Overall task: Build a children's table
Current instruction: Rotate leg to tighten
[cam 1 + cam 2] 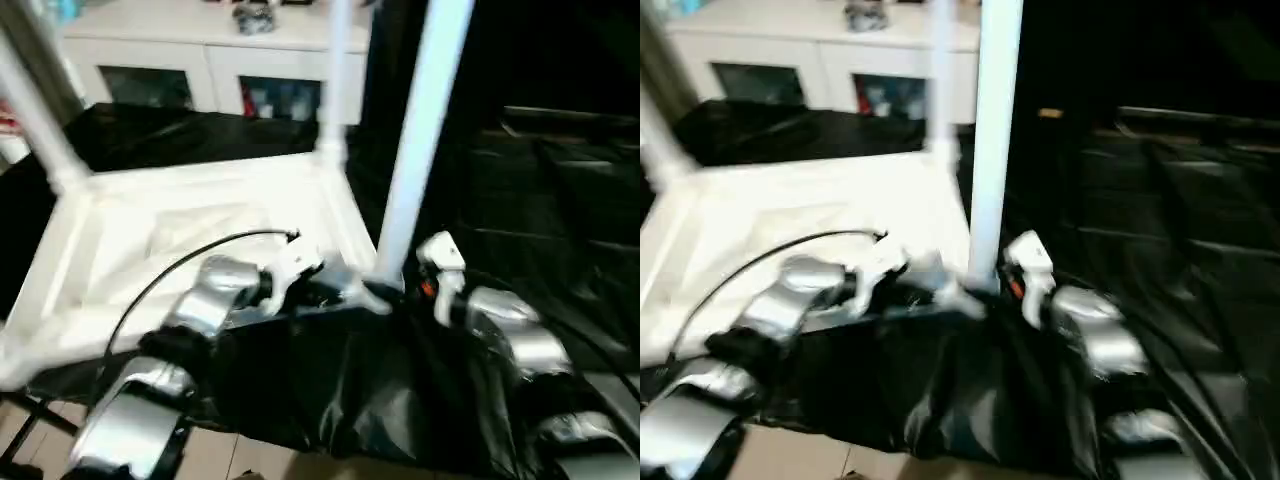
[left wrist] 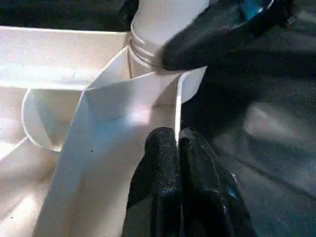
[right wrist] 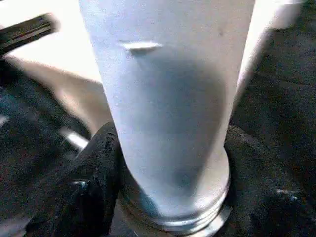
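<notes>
Left gripper (image 2: pixel 180 163): clenched, pressed to the tabletop (image 1: pixel 200 225) rim.
Right gripper (image 3: pixel 168 163): grasping the near leg (image 1: pixel 415 140) base.
Behind: cabinet (image 1: pixel 200 60).

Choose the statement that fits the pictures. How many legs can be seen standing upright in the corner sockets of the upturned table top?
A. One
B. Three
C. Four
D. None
B: three white legs rise from the table top: one at the far left corner, one at the far right corner, and the near one with the right gripper around its base.
</notes>
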